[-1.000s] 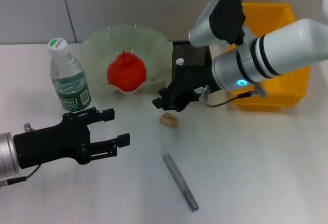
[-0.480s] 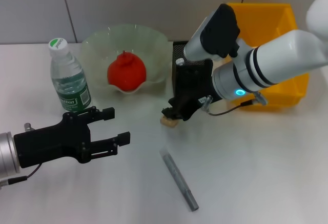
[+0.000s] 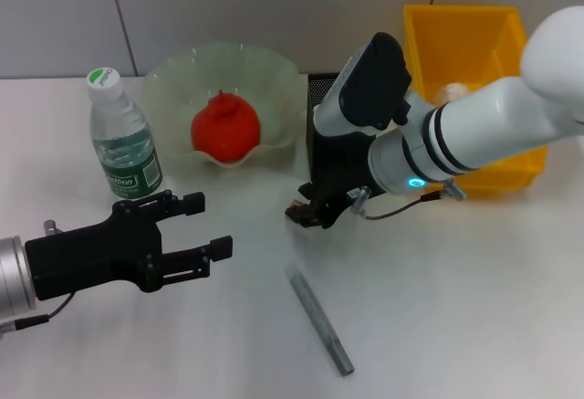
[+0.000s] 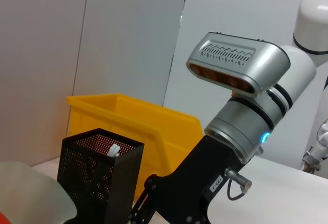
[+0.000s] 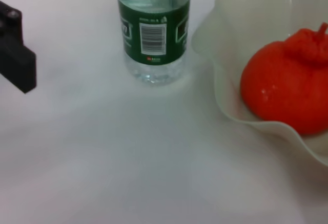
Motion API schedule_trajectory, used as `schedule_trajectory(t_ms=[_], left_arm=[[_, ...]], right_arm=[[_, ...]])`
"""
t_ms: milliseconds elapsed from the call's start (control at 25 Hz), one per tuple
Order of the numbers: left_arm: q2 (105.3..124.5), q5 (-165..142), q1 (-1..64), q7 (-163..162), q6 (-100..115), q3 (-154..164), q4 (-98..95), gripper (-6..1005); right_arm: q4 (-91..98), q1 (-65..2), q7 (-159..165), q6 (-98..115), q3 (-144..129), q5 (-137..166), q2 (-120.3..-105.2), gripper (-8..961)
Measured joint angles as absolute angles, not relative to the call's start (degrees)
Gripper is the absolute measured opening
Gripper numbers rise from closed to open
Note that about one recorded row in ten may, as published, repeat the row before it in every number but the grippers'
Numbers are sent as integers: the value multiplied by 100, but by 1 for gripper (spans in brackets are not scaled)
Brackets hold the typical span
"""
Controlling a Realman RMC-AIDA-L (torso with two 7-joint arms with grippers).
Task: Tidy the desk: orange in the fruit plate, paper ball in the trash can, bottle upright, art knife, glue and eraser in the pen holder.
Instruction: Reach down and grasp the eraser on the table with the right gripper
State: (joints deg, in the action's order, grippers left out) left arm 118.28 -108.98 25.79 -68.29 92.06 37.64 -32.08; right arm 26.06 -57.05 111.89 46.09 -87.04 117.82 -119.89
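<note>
One eraser is the near target, but the right pincer (image 3: 306, 212) sits low right over its spot on the surface (image 3: 456, 308) in front of the pen holder (image 3: 328, 134), so the eraser is mostly hidden and I cannot tell whether the pincer is gripping it. Pen holder stands upright just behind that pincer, a small white-tipped item poking up inside. Bottle (image 3: 123, 139) stands upright, green label, white cap; label shows a barcode in the right wrist view, brand text too small to read. Orange (image 3: 224, 127) lies in the fruit plate (image 3: 173, 75), beside the bottle. Trash can (image 3: 474, 43) stands behind the right arm, a pale lump inside, maybe the paper ball, unclear. Grey art knife (image 3: 319, 320) lies flat on the surface, apart from both pincers. Left pincer (image 3: 205, 225) hovers low over the surface in front of the bottle, jaws apart, holding nothing.
</note>
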Motion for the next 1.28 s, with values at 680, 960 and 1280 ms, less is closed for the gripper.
schedule_trajectory(t_ms=[680, 960, 1280], left_arm=[[11817, -10899, 2563, -6807, 9285, 3759, -3208, 794], [11813, -10899, 2553, -6795, 9291, 3768, -3208, 794], [11817, -10899, 2536, -6788, 9350, 3764, -3208, 794]], right_arm=[[2382, -5695, 11179, 4190, -9149, 11239, -11995, 348], [2314, -5683, 11179, 4183, -9207, 11145, -11997, 335], [2283, -5684, 11171, 4112, -9526, 10924, -11997, 319]])
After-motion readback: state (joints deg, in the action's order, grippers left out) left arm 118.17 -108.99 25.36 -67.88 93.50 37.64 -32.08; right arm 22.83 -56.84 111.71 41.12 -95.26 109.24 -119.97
